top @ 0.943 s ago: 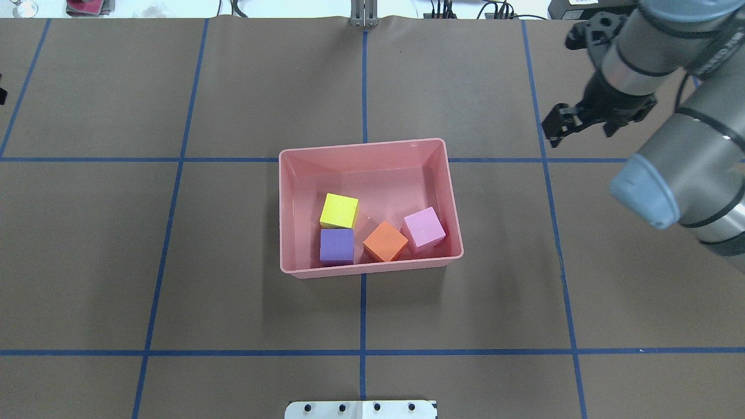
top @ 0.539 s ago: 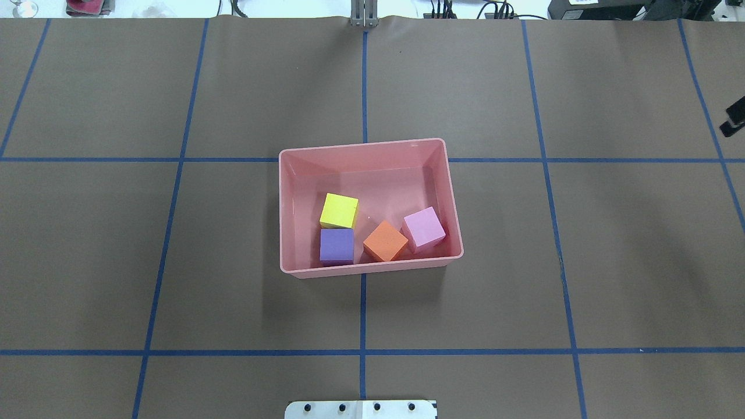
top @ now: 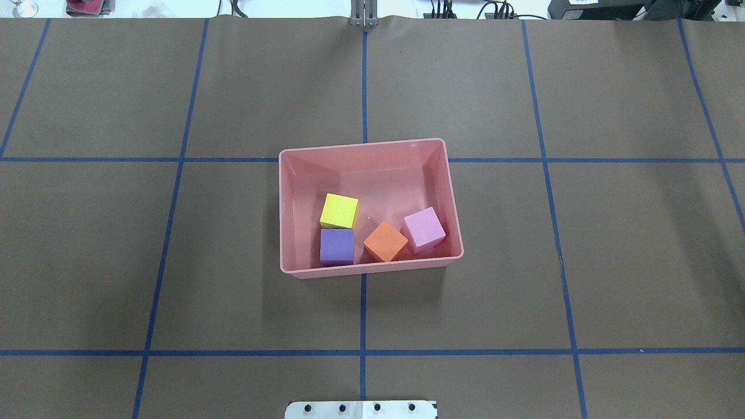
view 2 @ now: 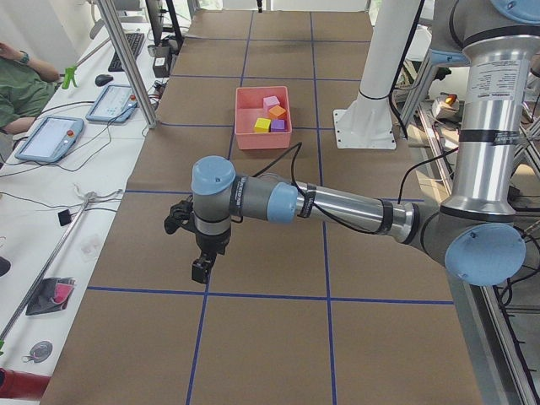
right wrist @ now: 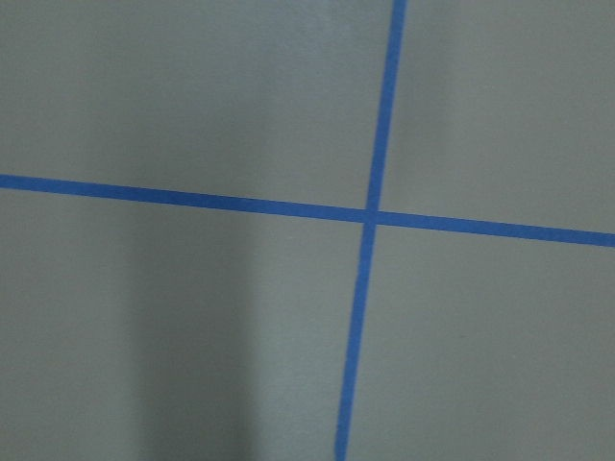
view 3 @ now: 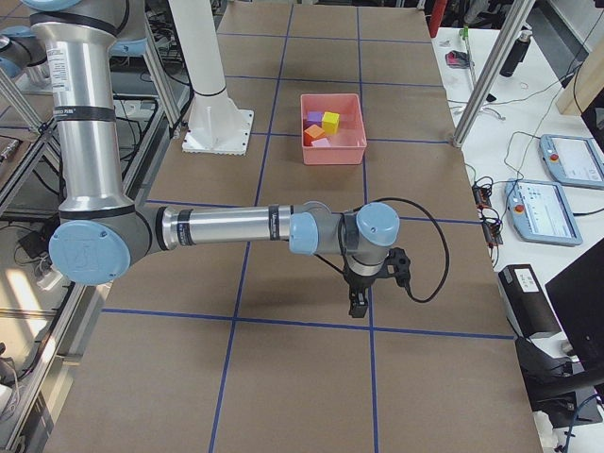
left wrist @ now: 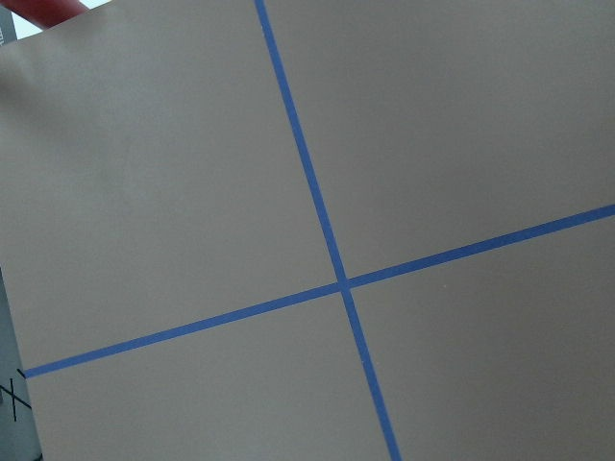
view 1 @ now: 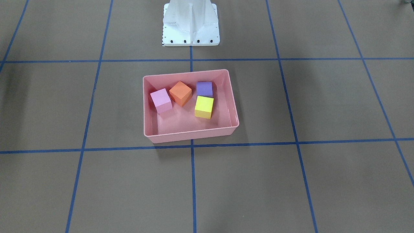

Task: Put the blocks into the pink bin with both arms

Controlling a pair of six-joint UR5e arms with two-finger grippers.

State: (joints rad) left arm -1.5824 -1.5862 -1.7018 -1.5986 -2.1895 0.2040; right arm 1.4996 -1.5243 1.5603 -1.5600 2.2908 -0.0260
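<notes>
The pink bin [top: 290, 215] [view 1: 187, 132] sits at the table's middle. All of the blocks lie inside it: yellow [top: 339, 210], purple [top: 336, 245], orange [top: 385, 241] and pink-lilac [top: 424, 227]. They also show in the front view: yellow [view 1: 204, 107], purple [view 1: 204, 88], orange [view 1: 180, 93], pink-lilac [view 1: 160, 100]. Both arms are out of the overhead and front views. My left gripper [view 2: 200, 268] shows only in the left side view, far from the bin [view 2: 261, 135]. My right gripper [view 3: 359, 304] shows only in the right side view, far from the bin [view 3: 335, 146]. I cannot tell whether either is open or shut.
The brown table cover carries a grid of blue tape lines [top: 364, 81]. The white post stands behind the bin. Tablets [view 2: 51, 139] and cables lie on the side bench, where a person [view 2: 21, 89] sits. Both wrist views show tape crossings [left wrist: 342, 284] [right wrist: 369, 215].
My right arm has drawn back to the right and left the overhead view. The bin and the blocks have not moved.
</notes>
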